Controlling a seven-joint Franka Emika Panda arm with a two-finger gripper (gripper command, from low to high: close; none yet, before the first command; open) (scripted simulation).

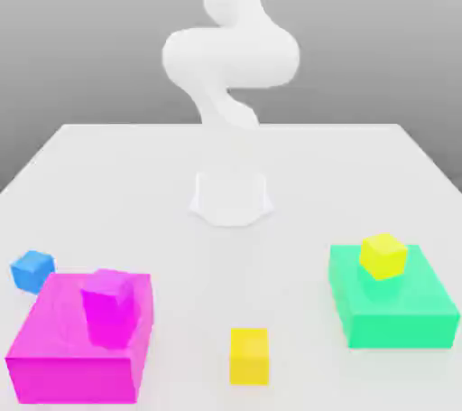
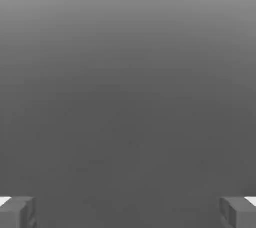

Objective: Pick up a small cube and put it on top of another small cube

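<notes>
Fingers (image 2: pixel 27 213) stand wide apart and released in the hand view, with nothing between them but an even grey, darker in the middle and lighter toward one edge. The exterior view gives the layout: a white arm (image 1: pixel 230 57) rises from a pale bench (image 1: pixel 226 278), with the coloured things spread before it.

The golden cube (image 1: pixel 249 357) sits directly on the bench, between the two big blocks and touching neither, one side squarely facing the camera. Toward the exterior view's right, the lemon cube (image 1: pixel 383 256) rests on the green block (image 1: pixel 401 326), near its far edge and turned so that a corner faces forward. Toward the exterior view's left, a small magenta cube (image 1: pixel 109 294) stands on the magenta block (image 1: pixel 77 378), and a small blue cube (image 1: pixel 33 271) lies on the bench just beside that block's far corner, turned at an angle. The golden cube is off the lemon one, well apart from it.
</notes>
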